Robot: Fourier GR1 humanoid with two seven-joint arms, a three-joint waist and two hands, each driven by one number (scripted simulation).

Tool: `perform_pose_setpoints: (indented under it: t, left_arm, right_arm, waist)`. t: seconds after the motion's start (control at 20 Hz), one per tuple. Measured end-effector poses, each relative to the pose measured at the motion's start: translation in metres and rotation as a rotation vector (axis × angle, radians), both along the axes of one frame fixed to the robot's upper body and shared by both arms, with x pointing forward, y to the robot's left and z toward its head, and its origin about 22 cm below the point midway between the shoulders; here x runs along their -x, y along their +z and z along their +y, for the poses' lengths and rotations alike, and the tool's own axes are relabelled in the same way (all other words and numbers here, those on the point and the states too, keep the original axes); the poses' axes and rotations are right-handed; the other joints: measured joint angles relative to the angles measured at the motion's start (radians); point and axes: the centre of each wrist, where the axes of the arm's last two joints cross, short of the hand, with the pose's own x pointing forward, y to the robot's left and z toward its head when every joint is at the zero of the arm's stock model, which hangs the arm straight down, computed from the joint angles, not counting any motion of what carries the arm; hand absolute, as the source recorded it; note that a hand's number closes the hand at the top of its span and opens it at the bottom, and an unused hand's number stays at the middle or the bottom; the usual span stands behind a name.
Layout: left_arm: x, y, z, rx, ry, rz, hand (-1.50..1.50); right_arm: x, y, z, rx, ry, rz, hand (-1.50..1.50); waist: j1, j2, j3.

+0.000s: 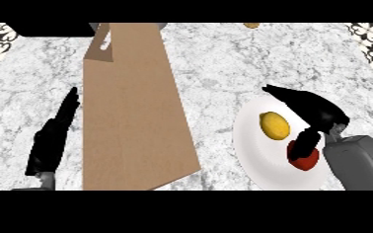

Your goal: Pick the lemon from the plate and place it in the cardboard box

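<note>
- Lemon (275, 125) on the white plate (251, 143), right of centre in the frame, just left of the right hand (315, 109) and below the outstretched fingers (280, 93).
- From those fingers, down and slightly left to the fruit; a small gap showing between them, no contact visible.
- Long axis of the lemon near vertical in the frame, tilted a little toward the upper left, so more along than across the line of the fingers reaching leftward above it.
- Right hand spread open: fingers straight toward the upper left, thumb (306, 140) hanging down toward the lower left, holding nothing.
- Thumb over a red object (304, 161) at the plate's lower right; whether touching it, cannot tell.
- Right hand plainly the nearer one; left hand (53, 137) at the lower left of the frame, well apart from the plate, open with fingers straight and pointing up, resting beside the cardboard box (131, 113).
- Box between the two hands, tall and brown, filling the left-centre of the frame, a handle slot near its upper left corner.
- Lemon plain yellow, smooth, oval, unblemished as far as visible, lying free on the plate, apart from the red object.
- Probably a downward and leftward settle of the open hand needed before any closing round the fruit.
</note>
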Motion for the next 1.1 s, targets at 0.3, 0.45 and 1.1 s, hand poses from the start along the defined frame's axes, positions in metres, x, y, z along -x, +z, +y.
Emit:
perform_pose_setpoints:
  t: [0.3, 0.45, 1.1]
  left_arm:
    - [-0.004, 0.001, 0.003, 0.004, 0.003, 0.003, 0.0]
    - [-0.001, 0.003, -0.001, 0.001, 0.002, 0.003, 0.0]
    - [-0.003, 0.0, -0.001, -0.004, 0.003, -0.004, 0.0]
  right_arm:
    - [0.008, -0.007, 0.003, 0.001, 0.0, 0.004, -1.5]
    - [0.008, -0.02, 0.008, 0.003, -0.001, 0.008, -1.5]
    - [0.008, -0.036, 0.006, 0.012, 0.024, 0.007, 1.5]
  waist:
    - [-0.002, 0.0, 0.0]
    - [0.0, 0.0, 0.0]
    - [-0.001, -0.001, 0.0]
